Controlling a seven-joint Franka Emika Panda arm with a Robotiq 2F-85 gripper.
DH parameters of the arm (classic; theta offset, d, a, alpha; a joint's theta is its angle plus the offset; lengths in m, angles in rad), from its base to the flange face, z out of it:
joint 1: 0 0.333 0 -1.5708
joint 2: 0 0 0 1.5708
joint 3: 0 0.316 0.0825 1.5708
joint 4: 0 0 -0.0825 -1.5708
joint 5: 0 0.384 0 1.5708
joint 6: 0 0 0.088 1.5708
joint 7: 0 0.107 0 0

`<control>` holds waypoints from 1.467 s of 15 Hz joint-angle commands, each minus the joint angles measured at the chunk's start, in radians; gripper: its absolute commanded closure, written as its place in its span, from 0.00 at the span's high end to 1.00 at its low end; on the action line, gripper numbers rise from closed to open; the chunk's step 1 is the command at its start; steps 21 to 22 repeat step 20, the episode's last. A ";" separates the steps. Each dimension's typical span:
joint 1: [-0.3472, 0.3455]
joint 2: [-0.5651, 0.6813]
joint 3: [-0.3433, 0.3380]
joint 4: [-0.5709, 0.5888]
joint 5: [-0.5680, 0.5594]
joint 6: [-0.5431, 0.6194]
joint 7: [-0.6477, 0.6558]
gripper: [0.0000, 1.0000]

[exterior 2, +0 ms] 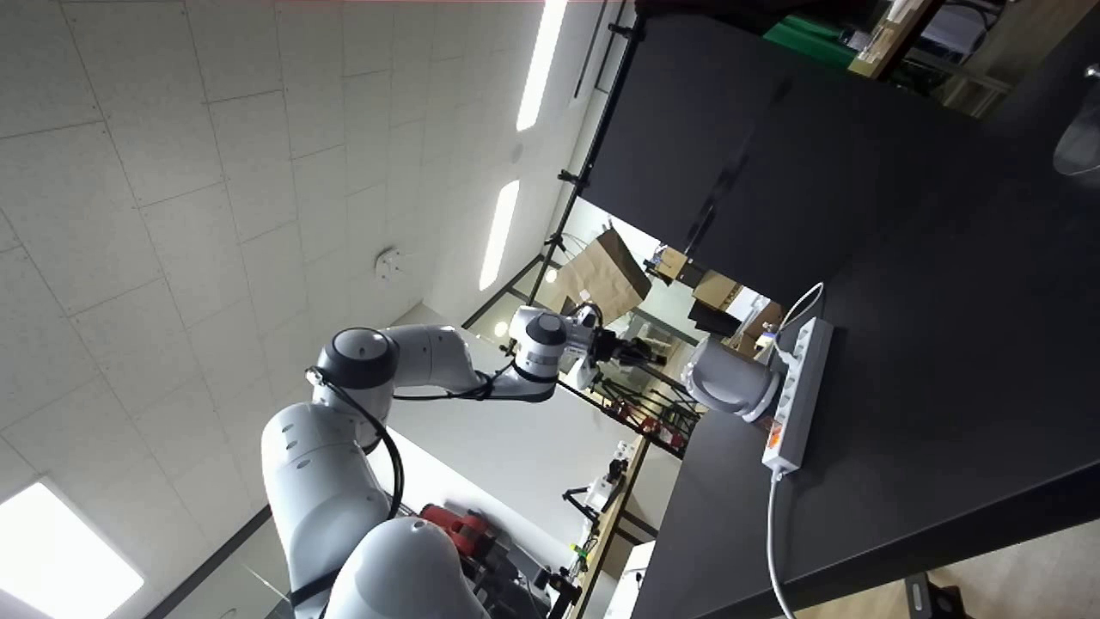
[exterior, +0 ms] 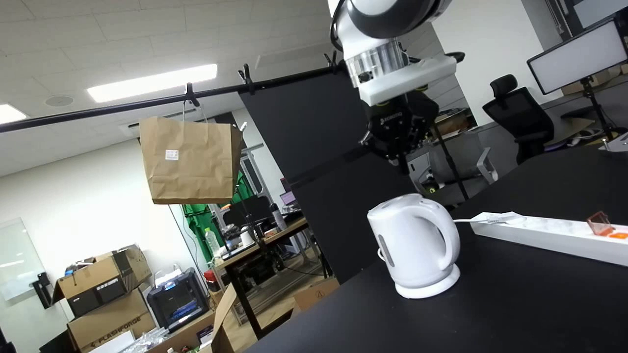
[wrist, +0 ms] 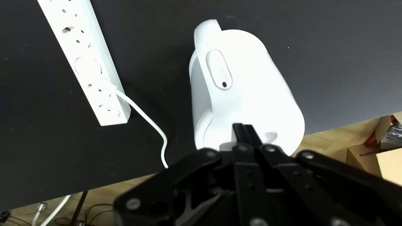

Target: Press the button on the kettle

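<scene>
The kettle (wrist: pixel 251 81) stands near an edge of the desk (wrist: pixel 150 47), the claw (wrist: pixel 244 127) above it, apart, fingers (wrist: pixel 239 133) pressed together. Only the wrist view shows the red dot (wrist: pixel 224 84) on the kettle's button (wrist: pixel 216 66); only an exterior view shows its grey window (exterior: pixel 385 250).

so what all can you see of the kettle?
The kettle is white, looks plastic: rounded body, short spout, loop handle, grey strip down the side. An oval panel on top of the handle bears a dark red dot; pressed or lit, I can't tell. It stands upright on its round white base, on the black table. The shut gripper hangs above, not touching it. A white cable leads from the power strip toward it; the join is hidden.
</scene>
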 commanded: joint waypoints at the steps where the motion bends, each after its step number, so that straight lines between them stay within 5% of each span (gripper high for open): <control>1: -0.013 -0.056 0.020 0.004 -0.024 -0.079 0.026 0.32; 11: -0.046 -0.104 0.064 0.004 -0.012 -0.177 0.016 0.99; 22: -0.075 -0.088 0.098 0.003 -0.006 -0.202 -0.003 1.00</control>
